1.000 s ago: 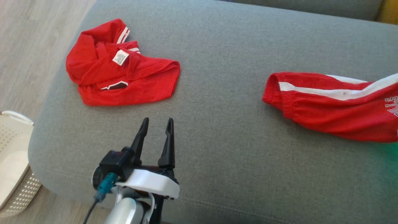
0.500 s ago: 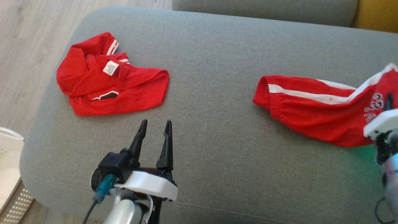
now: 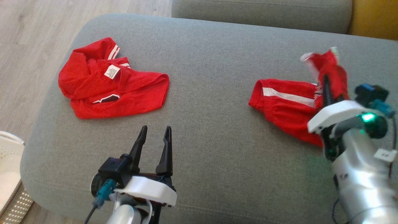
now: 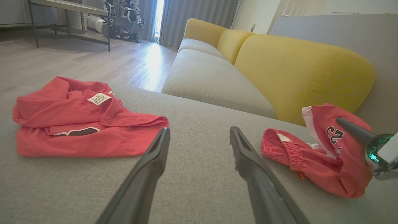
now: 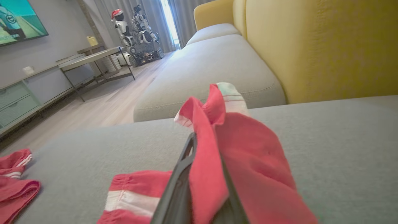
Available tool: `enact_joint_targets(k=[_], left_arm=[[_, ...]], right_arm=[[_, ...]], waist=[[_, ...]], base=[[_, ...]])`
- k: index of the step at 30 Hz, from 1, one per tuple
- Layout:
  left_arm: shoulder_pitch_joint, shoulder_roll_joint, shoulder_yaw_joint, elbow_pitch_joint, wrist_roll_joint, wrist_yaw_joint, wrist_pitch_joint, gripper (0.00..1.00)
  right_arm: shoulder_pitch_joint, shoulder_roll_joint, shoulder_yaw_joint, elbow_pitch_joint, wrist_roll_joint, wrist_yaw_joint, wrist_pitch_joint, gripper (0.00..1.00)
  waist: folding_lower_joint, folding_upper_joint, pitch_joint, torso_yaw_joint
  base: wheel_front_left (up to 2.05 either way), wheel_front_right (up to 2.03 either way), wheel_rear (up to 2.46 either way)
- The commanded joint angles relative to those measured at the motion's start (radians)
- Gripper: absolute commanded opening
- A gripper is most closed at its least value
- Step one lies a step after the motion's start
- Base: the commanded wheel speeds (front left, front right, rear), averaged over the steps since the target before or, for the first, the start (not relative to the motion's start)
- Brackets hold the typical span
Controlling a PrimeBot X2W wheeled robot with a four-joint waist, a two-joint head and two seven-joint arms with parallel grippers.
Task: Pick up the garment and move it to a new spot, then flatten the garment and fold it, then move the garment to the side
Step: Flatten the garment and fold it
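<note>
Right claw (image 3: 325, 84): closed. The two dark fingers are pinched on a fold of the red shorts (image 3: 286, 105), the garment in the task. In the right wrist view the red cloth drapes over and between the fingers and hides most of the far finger. A green indicator lamp (image 3: 368, 117) is lit on the wrist housing.

Red shorts: located at the right side of the grey cushion (image 3: 217, 130). The gripped end is held up off the cushion and bunched around the claw. The waistband end, with a white side stripe (image 3: 287, 96), rests on the cushion and points toward the centre. The left wrist view shows dark numerals, "23", on the raised part.

Left claw (image 3: 156, 129): open. The fingers stand apart with nothing between them. The claw sits near the front edge of the cushion, well apart from the shorts, with the fingertips pointing toward the back of the cushion.

Red shirt (image 3: 124, 93): lies in a folded bundle at the left rear of the cushion, with a white label (image 3: 112, 71) facing up. It is apart from both claws.

Surroundings: a white perforated basket (image 3: 7, 168) stands on the wooden floor (image 3: 25, 46) beside the front left corner of the cushion. A yellow backrest (image 4: 295, 68) rises behind the cushion on the right.
</note>
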Motion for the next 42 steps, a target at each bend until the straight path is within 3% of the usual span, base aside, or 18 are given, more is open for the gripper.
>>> enact_joint_targets(k=[1,14,20,25,26,27,42], left_arm=[[-0.025,0.001,0.038,-0.030,0.011,-0.001,-0.012,1.00],[-0.016,0.001,0.039,-0.028,0.016,-0.004,-0.012,1.00],[-0.029,0.001,0.026,-0.028,0.013,-0.002,-0.012,1.00],[-0.048,0.001,0.008,-0.028,0.006,0.000,-0.012,1.00],[-0.051,0.001,0.005,-0.027,0.004,0.001,-0.012,1.00],[-0.053,0.001,0.003,-0.027,0.002,0.002,-0.012,1.00],[-0.070,0.001,-0.001,-0.020,-0.005,0.011,-0.012,1.00]], right_arm=[[0.017,0.024,0.058,-0.078,0.020,-0.001,0.014,0.00],[0.224,0.061,0.213,-0.433,0.096,-0.001,0.159,0.00],[0.236,0.065,0.230,-0.462,0.093,-0.001,0.174,0.00],[0.201,0.071,0.224,-0.402,0.089,-0.001,0.161,0.00],[0.195,0.072,0.224,-0.389,0.088,-0.001,0.157,0.55],[0.189,0.073,0.221,-0.376,0.091,-0.001,0.153,1.00],[0.127,0.078,0.358,-0.236,0.222,-0.001,0.170,1.00]], waist=[[0.0000,0.0000,0.000,0.005],[0.0000,0.0000,0.010,0.016],[0.0000,0.0000,0.035,0.017],[0.0000,0.0000,0.068,0.035],[0.0000,0.0000,0.073,0.040],[0.0000,0.0000,0.077,0.044],[0.0000,0.0000,0.090,0.038]], base=[[0.00,0.00,0.00],[0.00,0.00,0.00],[0.00,0.00,0.00],[0.00,0.00,0.00],[0.00,0.00,0.00],[0.00,0.00,0.00],[0.00,0.00,0.00]])
